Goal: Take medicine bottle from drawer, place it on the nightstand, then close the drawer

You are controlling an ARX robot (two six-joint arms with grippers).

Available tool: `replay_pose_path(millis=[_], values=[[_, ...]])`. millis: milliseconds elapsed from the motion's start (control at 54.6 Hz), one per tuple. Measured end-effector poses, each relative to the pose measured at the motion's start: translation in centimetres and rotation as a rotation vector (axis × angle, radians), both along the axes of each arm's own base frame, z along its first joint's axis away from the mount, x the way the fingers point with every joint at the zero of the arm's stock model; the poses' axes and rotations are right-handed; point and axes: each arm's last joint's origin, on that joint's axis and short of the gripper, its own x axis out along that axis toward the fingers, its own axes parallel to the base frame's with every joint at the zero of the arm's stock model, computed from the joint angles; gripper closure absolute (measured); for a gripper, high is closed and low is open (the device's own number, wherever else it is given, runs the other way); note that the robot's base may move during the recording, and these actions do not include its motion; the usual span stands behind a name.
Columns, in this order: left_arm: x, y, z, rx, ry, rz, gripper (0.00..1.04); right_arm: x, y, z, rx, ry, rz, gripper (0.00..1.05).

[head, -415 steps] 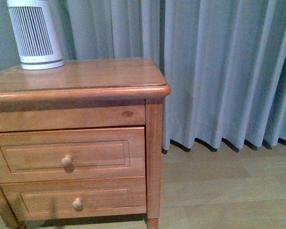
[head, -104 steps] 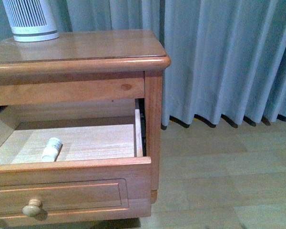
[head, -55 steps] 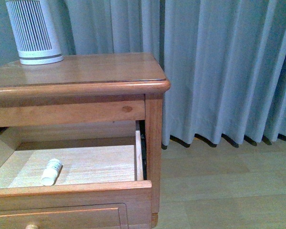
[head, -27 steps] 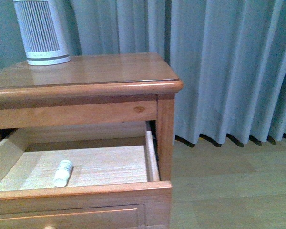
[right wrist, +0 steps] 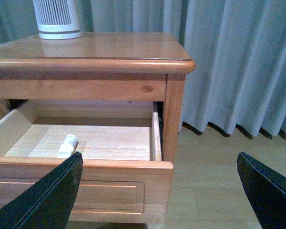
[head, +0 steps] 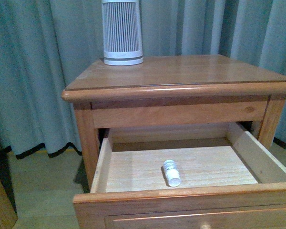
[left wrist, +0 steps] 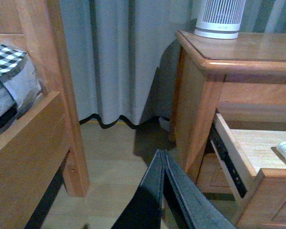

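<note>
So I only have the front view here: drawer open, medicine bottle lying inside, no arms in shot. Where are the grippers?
Observer: The right gripper is open and empty, facing the drawer front, short of the medicine bottle.
Operator: And the left one?
Observer: The left gripper is shut on nothing, off to the side of the nightstand, not at the drawer.
Operator: Anything close to it on that side?
Observer: A wooden bed frame with checked bedding stands across the gap from the nightstand.
</note>
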Motion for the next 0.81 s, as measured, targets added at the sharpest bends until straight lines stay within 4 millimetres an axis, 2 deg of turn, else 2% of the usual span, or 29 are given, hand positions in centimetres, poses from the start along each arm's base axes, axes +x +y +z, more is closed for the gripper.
replay_pose_path(millis=[146,220,256,293,384,476,531,604,677,732,805], values=[[0.0,0.0,0.0,0.0,0.0,0.0,0.75,0.0,0.0,0.0,0.0,0.001,0.0,0.07],[0.0,0.0,0.0,0.0,0.0,-0.002,0.63,0.2,0.0,0.0,0.077,0.173,0.099,0.07],[0.0,0.0,0.0,0.0,0.0,-0.002,0.56,0.8,0.1,0.7,0.12,0.271,0.148,0.07],[0.0,0.0,0.0,0.0,0.0,-0.002,0.45,2.4,0.3,2.8,0.132,0.297,0.173,0.07],[0.0,0.0,0.0,0.0,0.0,-0.002,0.29,5.6,0.8,7.1,0.121,0.242,0.184,0.07],[0.0,0.0,0.0,0.0,0.0,-0.002,0.13,9.6,1.7,10.3,0.117,0.228,0.2,0.07],[0.0,0.0,0.0,0.001,0.0,-0.002,0.05,11.9,2.5,11.3,0.105,0.238,0.203,0.07],[0.0,0.0,0.0,0.001,0.0,-0.002,0.07,15.3,3.9,11.7,0.077,0.276,0.224,0.07],[0.0,0.0,0.0,0.001,0.0,-0.003,0.06,18.5,5.3,11.1,0.049,0.332,0.226,0.07],[0.0,0.0,0.0,0.001,0.0,-0.002,0.06,21.2,6.4,9.8,0.023,0.39,0.222,0.07],[0.0,0.0,0.0,0.001,0.0,-0.002,0.06,23.5,7.5,7.9,0.006,0.467,0.218,0.07]])
